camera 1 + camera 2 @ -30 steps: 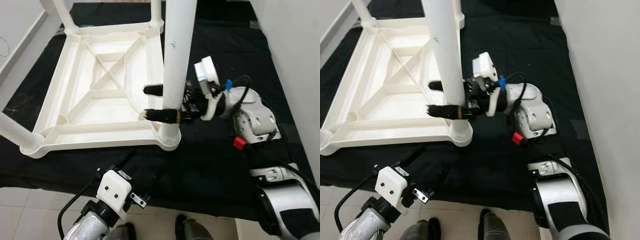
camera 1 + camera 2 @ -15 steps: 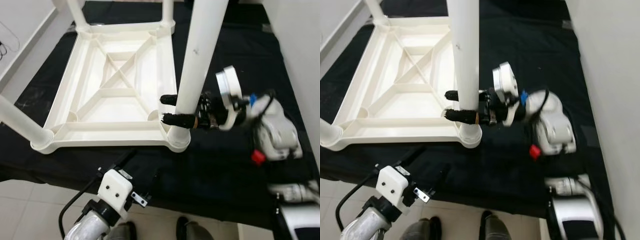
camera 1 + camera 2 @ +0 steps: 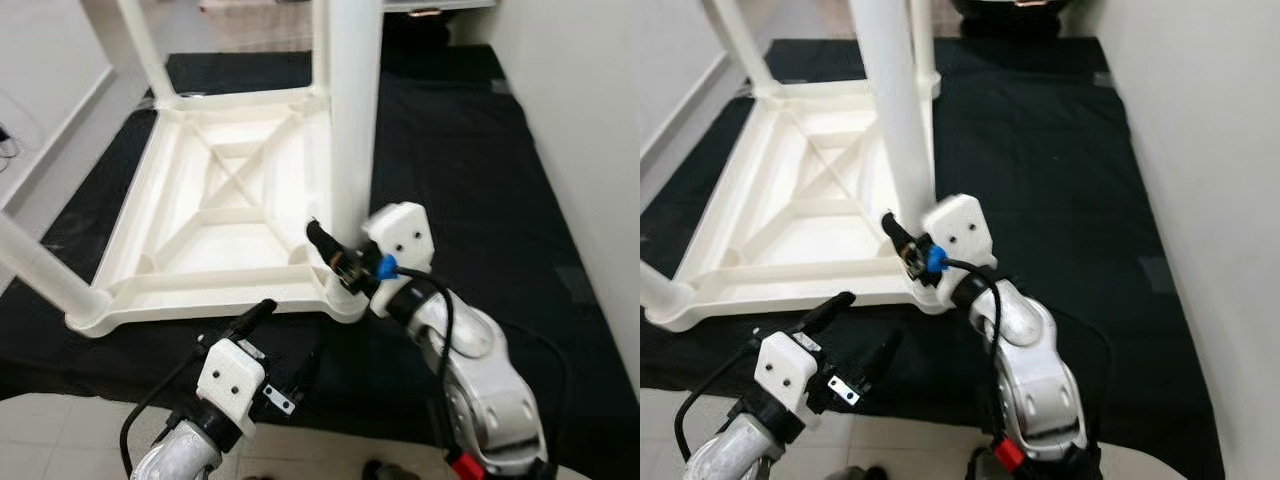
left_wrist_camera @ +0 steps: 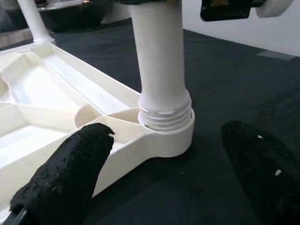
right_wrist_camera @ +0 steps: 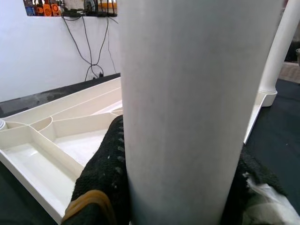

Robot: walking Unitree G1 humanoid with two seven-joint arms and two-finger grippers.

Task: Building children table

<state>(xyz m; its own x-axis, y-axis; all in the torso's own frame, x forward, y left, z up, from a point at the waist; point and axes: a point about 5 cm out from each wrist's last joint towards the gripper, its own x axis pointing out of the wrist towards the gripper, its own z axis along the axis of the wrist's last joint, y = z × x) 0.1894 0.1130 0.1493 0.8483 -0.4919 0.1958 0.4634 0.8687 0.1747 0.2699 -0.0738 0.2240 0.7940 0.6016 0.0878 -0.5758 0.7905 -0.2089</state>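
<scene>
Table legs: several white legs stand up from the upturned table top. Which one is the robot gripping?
The near-right corner leg, closest to the robot. The right gripper is closed around it just above its socket; the other legs stand untouched.

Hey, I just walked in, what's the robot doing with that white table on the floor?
A white plastic children's table lies upside down on a black mat, its legs pointing up. The right pincer is shut on the near-corner leg, gripping it low, just above its corner socket, where the leg stands upright. The left pincer is open beside that corner, over the mat, holding nothing.
</scene>
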